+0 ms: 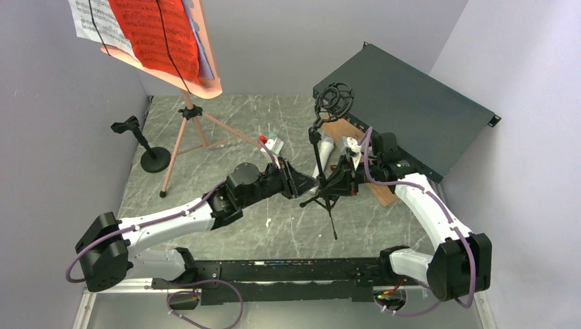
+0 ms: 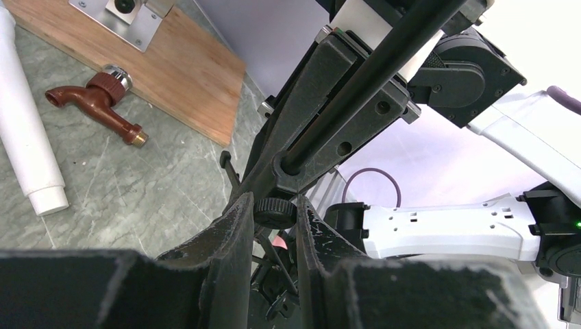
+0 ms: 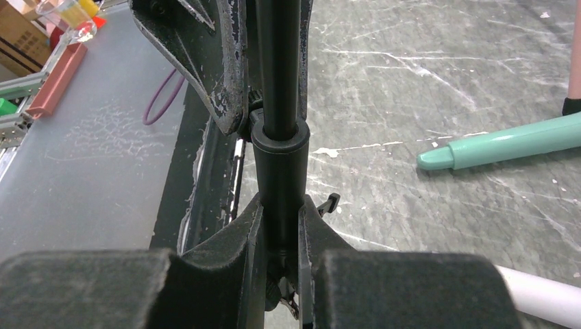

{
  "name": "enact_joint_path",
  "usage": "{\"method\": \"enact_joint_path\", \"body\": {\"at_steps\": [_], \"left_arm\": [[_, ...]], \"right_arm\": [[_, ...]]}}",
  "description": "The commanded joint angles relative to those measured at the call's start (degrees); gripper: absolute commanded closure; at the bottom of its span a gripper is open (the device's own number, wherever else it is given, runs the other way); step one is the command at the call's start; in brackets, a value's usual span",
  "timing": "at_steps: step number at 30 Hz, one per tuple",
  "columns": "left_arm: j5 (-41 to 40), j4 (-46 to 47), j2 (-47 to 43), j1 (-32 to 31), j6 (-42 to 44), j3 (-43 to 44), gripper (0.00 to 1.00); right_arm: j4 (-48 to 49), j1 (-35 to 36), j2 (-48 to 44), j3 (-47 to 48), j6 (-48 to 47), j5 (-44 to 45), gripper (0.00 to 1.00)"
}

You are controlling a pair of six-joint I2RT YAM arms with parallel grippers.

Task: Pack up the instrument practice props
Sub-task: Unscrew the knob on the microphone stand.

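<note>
Microphone mount (image 1: 334, 100), black and spindly, sits near the middle of the grey marbled tabletop (image 1: 205, 205), between the two arms and just in front of the dark green metal box (image 1: 411, 113). It has a round hoop at the top, a thin matte pole and slim tripod legs splayed low; we cannot tell whether its feet touch the table.

We see the right gripper (image 3: 281, 219) pressed onto the mount's thicker lower tube, with its worn, rubbery pads (image 3: 243, 233) flat against both sides. The left gripper (image 2: 274, 214) pinches a small knurled knob (image 2: 276, 208) at the mount's hub, one scuffed finger on each side.

A second microphone mount (image 1: 140, 140), short with a round disc base, stands well apart by the left wall. Near it rises the pink music tripod (image 1: 186, 137) on thin spread legs. Its sloping desk carries a white page (image 1: 92, 24), a red page (image 1: 152, 31) and a lavender page (image 1: 203, 55), overlapping one another.

A smooth mint-green microphone (image 3: 507, 140) lies on the marble near the held mount. A glossy white microphone (image 2: 24, 130) lies close to a flat wooden board (image 2: 164, 62), with a brown tap (image 2: 96, 103) on the marble between them.
</note>
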Motion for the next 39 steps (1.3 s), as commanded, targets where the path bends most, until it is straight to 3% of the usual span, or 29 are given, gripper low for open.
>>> {"method": "enact_joint_path", "body": {"at_steps": [1, 5, 13, 18, 19, 20, 23, 25, 28, 33, 35, 39], "left_arm": [[4.12, 4.41, 0.76, -0.32, -0.37, 2.72, 1.0], [3.54, 3.39, 0.95, 0.72, -5.64, 3.03, 1.0], [-0.3, 16.5, 4.82, 1.91, -48.29, -4.19, 1.0], [-1.02, 4.2, 3.59, 1.97, -48.02, 0.93, 1.0], [-0.86, 3.41, 3.14, 1.97, -46.5, 1.4, 1.0], [-0.85, 2.33, 2.45, 1.92, -44.18, 1.75, 0.93], [-2.95, -5.12, -1.88, 1.93, -33.46, 2.61, 0.4], [-4.83, -13.86, -5.64, 1.97, -23.98, 3.56, 0.18], [-7.17, -19.61, -12.61, 2.06, -7.17, 2.06, 0.07], [6.05, -9.18, -20.65, 1.85, 24.59, -5.54, 0.07], [9.36, -7.33, -21.12, 1.53, 37.43, -6.47, 0.08], [11.33, -4.94, -16.62, 0.26, 54.58, -5.64, 0.08]], "right_arm": [[2.92, 0.08, -0.58, 0.59, -0.24, -3.05, 1.0], [2.91, 0.06, -0.58, 0.59, -0.24, -3.04, 1.0], [2.79, 0.07, -0.66, 0.72, -0.58, -2.86, 1.0], [2.83, 0.0, -0.84, 0.58, -0.57, -2.34, 1.0], [2.83, -0.01, -0.92, 0.63, -0.61, -2.33, 1.0], [2.75, -0.01, -0.93, 0.6, -0.61, -2.35, 1.0], [2.65, 0.0, -0.93, 0.59, -0.67, -2.54, 1.0], [2.44, 0.08, -0.92, 0.67, -0.91, -2.53, 1.0], [2.21, 0.05, -0.92, 0.76, -1.18, -2.53, 1.0], [1.74, 0.06, -0.73, 0.85, -1.89, -2.61, 1.0], [1.54, 0.05, -0.58, 0.85, -2.27, -2.83, 1.0], [1.04, 0.0, -0.4, 0.76, -3.23, -2.95, 1.0]]}}
